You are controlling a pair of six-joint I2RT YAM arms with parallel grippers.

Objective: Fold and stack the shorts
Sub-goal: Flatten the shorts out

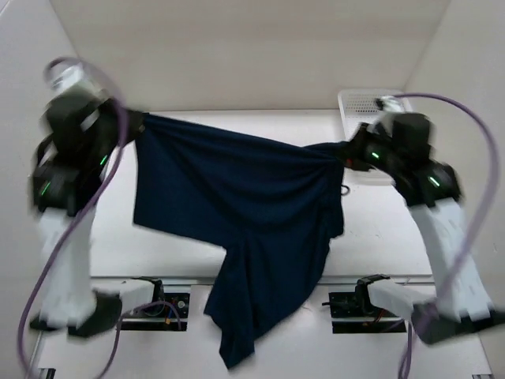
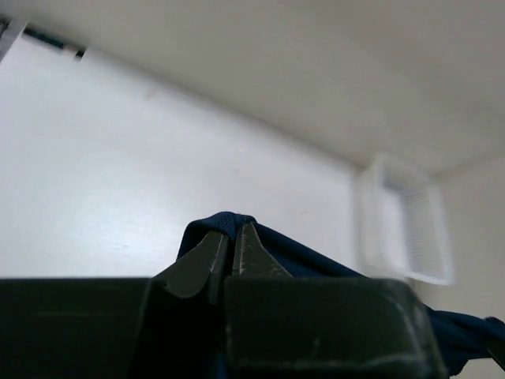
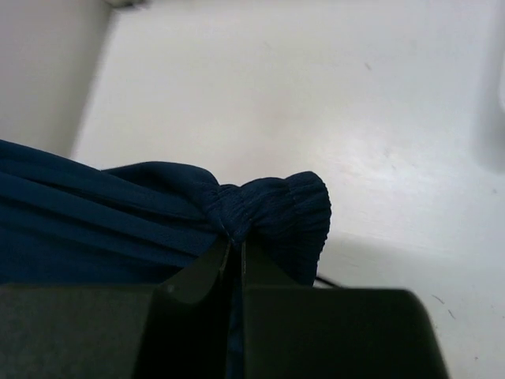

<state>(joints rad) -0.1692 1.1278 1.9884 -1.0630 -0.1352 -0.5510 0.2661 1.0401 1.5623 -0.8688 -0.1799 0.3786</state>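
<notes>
The dark navy shorts [image 1: 237, 205] hang stretched between my two grippers above the table, one leg drooping down toward the near edge. My left gripper [image 1: 136, 126] is shut on the shorts' left corner; in the left wrist view its fingertips [image 2: 230, 241] pinch a fold of navy fabric [image 2: 225, 223]. My right gripper [image 1: 349, 150] is shut on the bunched ribbed waistband [image 3: 272, 207] at the shorts' right end; its tips [image 3: 237, 245] clamp the gathered cloth. Both arms are raised and blurred.
A white plastic mesh basket [image 1: 364, 103] stands at the back right, behind my right arm; it also shows in the left wrist view [image 2: 410, 229]. The white table [image 1: 237, 268] lies below, with white walls around it. The arm bases sit at the near edge.
</notes>
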